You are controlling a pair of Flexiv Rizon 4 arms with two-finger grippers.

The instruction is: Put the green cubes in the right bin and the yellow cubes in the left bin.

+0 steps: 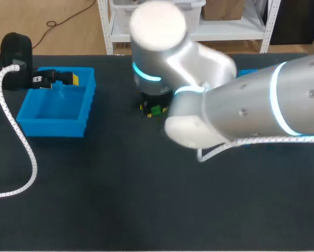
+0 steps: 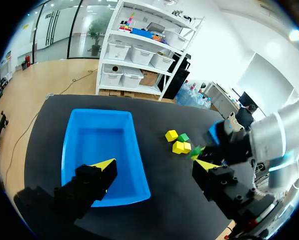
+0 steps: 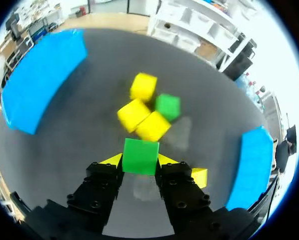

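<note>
My right gripper is shut on a green cube, both yellow tips pressed against its sides. Just ahead of it lie three yellow cubes and a second green cube in a tight cluster; another yellow cube sits beside one finger. In the head view my right arm covers most of this cluster, and the green cube that shows is the one I hold. My left gripper stands open and empty over the left blue bin.
The right blue bin lies to the right of the cluster, and only a sliver of the right blue bin shows behind my right arm. A white cable trails over the table's left side. The near half of the dark table is bare.
</note>
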